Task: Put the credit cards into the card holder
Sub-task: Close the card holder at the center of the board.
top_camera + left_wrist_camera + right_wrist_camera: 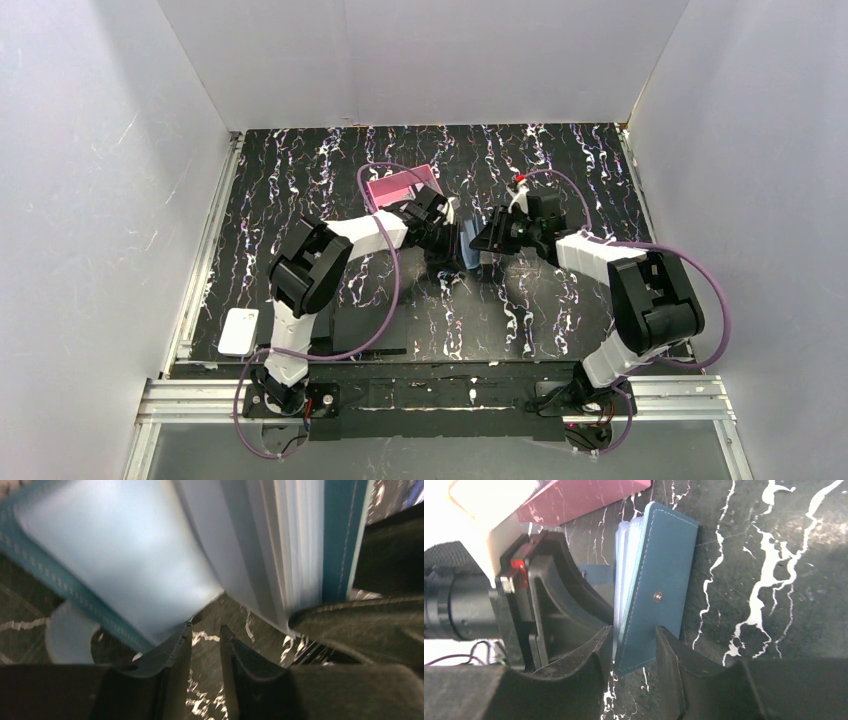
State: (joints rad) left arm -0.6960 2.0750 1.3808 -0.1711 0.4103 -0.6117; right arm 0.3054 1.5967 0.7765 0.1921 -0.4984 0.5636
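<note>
The pink card holder (403,185) sits open-topped at the back centre, and its corner (574,497) shows in the right wrist view. A blue hinged case (470,246) stands on edge between both grippers, with pale leaves fanned inside (280,540). My right gripper (634,632) is part open around the case's lower end (659,580). My left gripper (205,630) is open by a narrow gap with only table in it, and one fingertip (182,632) touches the case's open flap (115,565). One white credit card (238,331) lies far left near the front edge.
White walls enclose the marbled black table (560,170). A metal rail (200,260) runs along the left side. A flat black pad (362,330) lies in front of the left arm. The left gripper's body (549,600) is close beside the case.
</note>
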